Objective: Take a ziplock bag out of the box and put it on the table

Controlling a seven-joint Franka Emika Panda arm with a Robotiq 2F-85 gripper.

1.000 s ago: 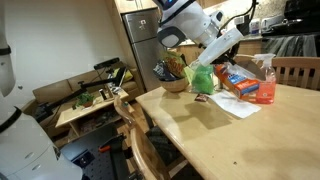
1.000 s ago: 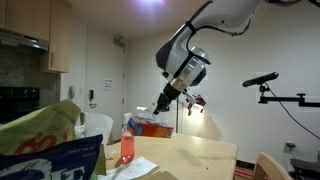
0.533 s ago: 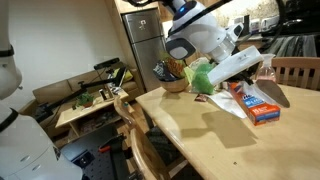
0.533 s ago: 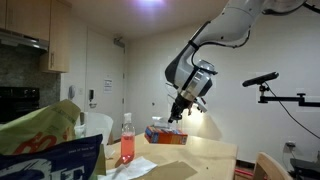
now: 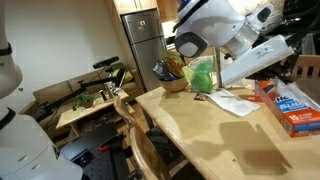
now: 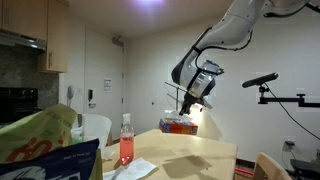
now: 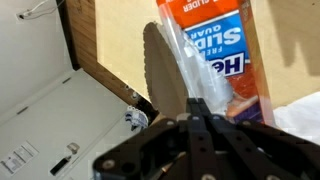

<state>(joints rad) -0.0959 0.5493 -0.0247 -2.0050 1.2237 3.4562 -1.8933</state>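
Note:
In the wrist view my gripper (image 7: 193, 112) is shut, with a fold of the clear ziplock bag (image 7: 207, 88) pinched at its tips. The plastic runs from the tips to the orange-red and blue box (image 7: 210, 35) just beyond them. That box (image 5: 293, 108) hangs in the air over the right end of the pale wooden table (image 5: 200, 135). In an exterior view the gripper (image 6: 186, 103) hangs a little above the box (image 6: 180, 125), with a thin see-through strip between them.
A pink spray bottle (image 6: 126, 140) stands on the table near a white paper sheet (image 5: 235, 102). A green bag (image 5: 203, 75) and a bowl (image 5: 172, 78) sit at the far edge. A wooden chair (image 5: 135, 130) and a cluttered bench (image 5: 90, 100) stand beside the table.
The arm has swung along the table with the gripper staying shut on the plastic. The box has travelled the same way with it, toward the table's end.

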